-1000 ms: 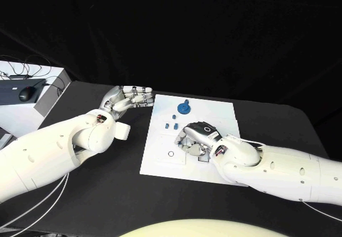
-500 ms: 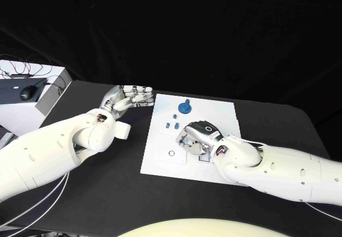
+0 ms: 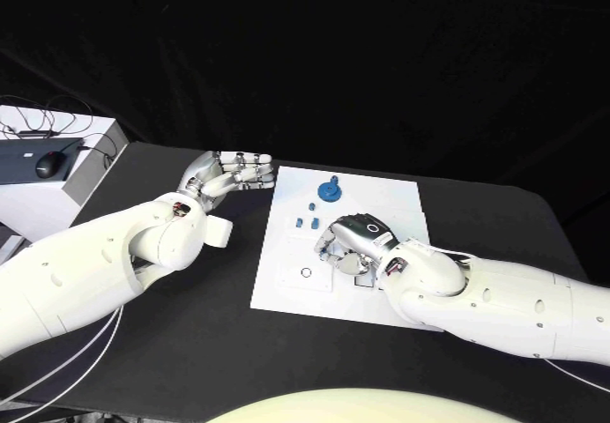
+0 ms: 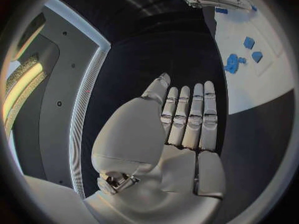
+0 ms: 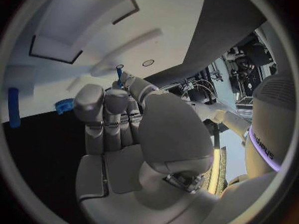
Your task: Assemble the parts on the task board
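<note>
The white task board (image 3: 286, 295) lies in the middle of the black table. My right hand (image 3: 354, 244) hovers low over its centre and pinches a thin blue peg (image 5: 119, 73) between thumb and a finger, the peg pointing at the board. A blue gear-like part (image 3: 330, 191) sits near the board's far edge, with three small blue pieces (image 3: 307, 218) just in front of it. My left hand (image 3: 230, 176) rests off the board's far left corner, holding nothing; its fingers (image 4: 190, 115) lie straight, side by side.
A small round hole (image 3: 304, 273) marks the board's near left part, and a rectangular recess (image 5: 59, 47) lies by my right hand. A white box (image 3: 45, 176) with a mouse and cables stands at the table's far left.
My right hand has edged slightly to the right over the board with the peg still in it. The left hand has not moved.
</note>
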You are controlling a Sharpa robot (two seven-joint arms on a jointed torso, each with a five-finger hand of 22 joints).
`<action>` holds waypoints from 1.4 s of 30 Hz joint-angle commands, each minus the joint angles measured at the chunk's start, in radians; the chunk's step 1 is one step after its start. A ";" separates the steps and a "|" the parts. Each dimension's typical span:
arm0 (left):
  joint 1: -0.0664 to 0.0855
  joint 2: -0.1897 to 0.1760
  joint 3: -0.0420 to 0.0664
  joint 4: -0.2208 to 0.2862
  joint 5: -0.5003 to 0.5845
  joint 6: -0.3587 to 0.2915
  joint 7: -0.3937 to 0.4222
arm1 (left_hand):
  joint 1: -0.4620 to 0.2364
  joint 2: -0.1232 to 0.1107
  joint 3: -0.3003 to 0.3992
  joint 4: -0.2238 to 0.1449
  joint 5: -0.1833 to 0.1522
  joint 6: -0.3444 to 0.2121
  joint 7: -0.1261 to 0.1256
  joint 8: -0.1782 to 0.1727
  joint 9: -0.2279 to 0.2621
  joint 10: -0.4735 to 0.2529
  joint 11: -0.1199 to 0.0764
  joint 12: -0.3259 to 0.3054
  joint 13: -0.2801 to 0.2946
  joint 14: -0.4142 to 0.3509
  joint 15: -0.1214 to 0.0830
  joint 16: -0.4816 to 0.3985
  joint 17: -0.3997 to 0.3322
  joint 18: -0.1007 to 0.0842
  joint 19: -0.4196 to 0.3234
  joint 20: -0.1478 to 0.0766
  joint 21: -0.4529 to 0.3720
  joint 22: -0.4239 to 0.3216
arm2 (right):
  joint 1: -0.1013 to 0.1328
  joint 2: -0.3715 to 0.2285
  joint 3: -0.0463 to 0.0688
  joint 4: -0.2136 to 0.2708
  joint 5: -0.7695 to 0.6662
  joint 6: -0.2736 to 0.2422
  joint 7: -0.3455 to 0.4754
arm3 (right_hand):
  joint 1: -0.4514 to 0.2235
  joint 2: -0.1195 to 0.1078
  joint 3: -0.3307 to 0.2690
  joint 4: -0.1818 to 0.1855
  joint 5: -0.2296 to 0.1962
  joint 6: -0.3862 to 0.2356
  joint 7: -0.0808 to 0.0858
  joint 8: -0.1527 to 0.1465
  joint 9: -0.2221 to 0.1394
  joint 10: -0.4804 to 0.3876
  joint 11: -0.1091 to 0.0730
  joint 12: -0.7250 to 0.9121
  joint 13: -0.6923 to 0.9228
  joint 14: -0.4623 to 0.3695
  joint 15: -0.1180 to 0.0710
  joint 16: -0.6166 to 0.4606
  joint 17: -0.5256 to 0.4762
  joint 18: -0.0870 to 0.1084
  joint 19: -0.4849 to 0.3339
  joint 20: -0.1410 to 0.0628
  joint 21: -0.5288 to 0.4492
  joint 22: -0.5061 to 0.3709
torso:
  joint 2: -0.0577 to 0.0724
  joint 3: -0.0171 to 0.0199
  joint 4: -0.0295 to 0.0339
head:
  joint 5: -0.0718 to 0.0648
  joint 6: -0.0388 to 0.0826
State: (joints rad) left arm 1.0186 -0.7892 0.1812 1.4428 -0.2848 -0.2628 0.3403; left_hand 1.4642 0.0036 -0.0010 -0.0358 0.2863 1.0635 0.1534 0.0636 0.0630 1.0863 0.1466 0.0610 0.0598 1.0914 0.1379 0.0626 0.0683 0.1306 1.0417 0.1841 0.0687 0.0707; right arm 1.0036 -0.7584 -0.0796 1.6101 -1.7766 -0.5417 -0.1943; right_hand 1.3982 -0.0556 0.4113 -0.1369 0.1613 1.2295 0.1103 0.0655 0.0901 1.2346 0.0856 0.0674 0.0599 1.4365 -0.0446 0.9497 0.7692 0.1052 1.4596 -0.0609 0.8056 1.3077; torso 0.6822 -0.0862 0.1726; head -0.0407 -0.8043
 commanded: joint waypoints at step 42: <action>0.000 -0.004 0.001 -0.003 -0.005 0.010 0.000 | -0.008 0.000 0.003 -0.009 0.003 0.004 0.002 -0.002 -0.001 -0.010 0.002 -0.002 -0.001 -0.011 0.000 -0.002 -0.001 0.012 -0.002 0.007 0.001 -0.001 | -0.007 -0.006 -0.002 0.009 -0.010 0.019 0.015 | 0.007 0.005 0.001 -0.004 0.003 0.006 0.001 -0.001 -0.001 0.091 -0.050 0.006 0.011 -0.003 -0.007 0.005 -0.003 0.011 0.067 -0.010 -0.001 0.101 | 0.000 -0.0012 0.0007 | 0.008 -0.006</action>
State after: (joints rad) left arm 1.0184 -0.7933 0.1812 1.4378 -0.2860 -0.2624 0.3368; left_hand 1.4642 0.0036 0.0032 -0.0400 0.2863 1.0635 0.1534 0.0636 0.0631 1.0828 0.1503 0.0610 0.0598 1.0843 0.1379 0.0626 0.0683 0.1306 1.0418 0.1841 0.0687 0.0710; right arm 0.9978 -0.7659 -0.0815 1.6186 -1.7768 -0.5333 -0.1890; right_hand 1.3982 -0.0556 0.4092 -0.1383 0.1610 1.2295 0.1103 0.0655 0.0900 1.2346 0.0857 0.0674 0.0599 1.4365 -0.0446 0.9496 0.7674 0.0990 1.4597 -0.0609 0.8056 1.3081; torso 0.6822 -0.0871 0.1730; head -0.0330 -0.8097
